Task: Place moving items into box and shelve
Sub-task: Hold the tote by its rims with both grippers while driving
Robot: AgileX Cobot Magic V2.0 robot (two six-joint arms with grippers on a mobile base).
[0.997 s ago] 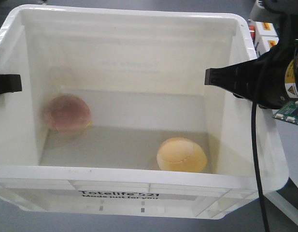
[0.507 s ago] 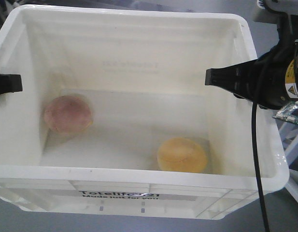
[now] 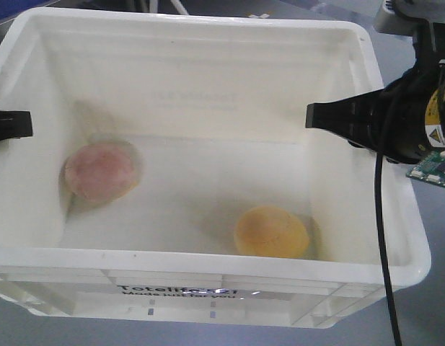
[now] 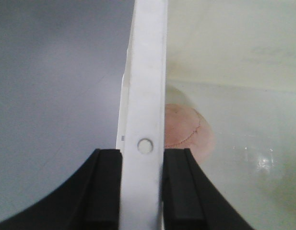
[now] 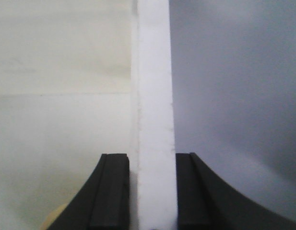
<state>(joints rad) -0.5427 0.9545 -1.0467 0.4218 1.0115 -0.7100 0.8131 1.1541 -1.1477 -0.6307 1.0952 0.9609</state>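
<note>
**A:** Are both moving items packed?

**B:** Yes. The pinkish-brown lump (image 3: pixel 99 171) lies on the floor of the box (image 3: pixel 208 263) close against its left wall. The yellow-orange lump (image 3: pixel 271 232) sits near the front right corner. They are well apart, and nothing is loose outside the box that I can see.

**A:** And the jaws?

**B:** The left jaws are closed down on the box's left wall, one finger inside and one outside, both pressed against the plastic. The right jaws pinch the right wall in the same way. Neither has anything else in its grip.

**A:** So what remains?

**B:** I'd say the filling is done and only the shelving is left. The two arms would have to carry the box level and set it in place. No shelf shows in any view, so I cannot tell how near that is.
</note>
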